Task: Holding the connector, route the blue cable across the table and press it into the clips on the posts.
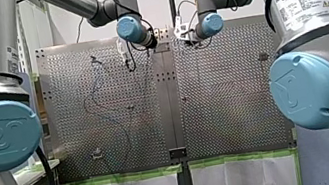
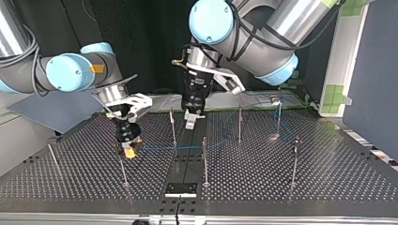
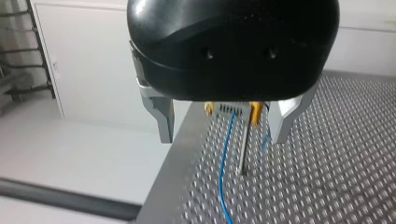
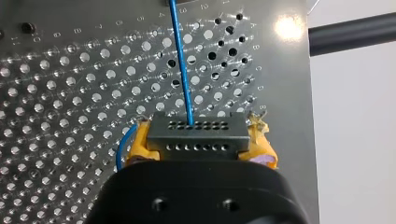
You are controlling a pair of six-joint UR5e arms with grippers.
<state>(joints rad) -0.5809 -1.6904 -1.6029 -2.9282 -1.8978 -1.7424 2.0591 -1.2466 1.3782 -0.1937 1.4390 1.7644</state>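
Note:
My right gripper [image 4: 198, 149] has its yellow pads [image 4: 140, 142] shut on a black connector [image 4: 196, 135]. The blue cable [image 4: 182, 60] leaves the connector's face and runs away over the perforated table. In the top view my right gripper [image 2: 130, 151] holds the connector low at the left, beside a thin post [image 2: 123, 171]. From there the blue cable [image 2: 164, 148] stretches to the right past the posts [image 2: 204, 159] toward a far clip post [image 2: 279, 112]. My left gripper [image 2: 191, 121] hangs open above the table's middle. In its wrist view its metal fingers [image 3: 166, 121] stand wide apart around nothing, with the connector [image 3: 231, 108] beyond them.
Several thin upright posts [image 2: 240, 124] stand across the perforated table [image 2: 328, 178], one at the right [image 2: 294, 161] and one at the far left [image 2: 52, 154]. A black plate [image 2: 180, 188] sits on the centre seam near the front edge. Slack cable loops lie at the front view's left [image 1: 104, 107].

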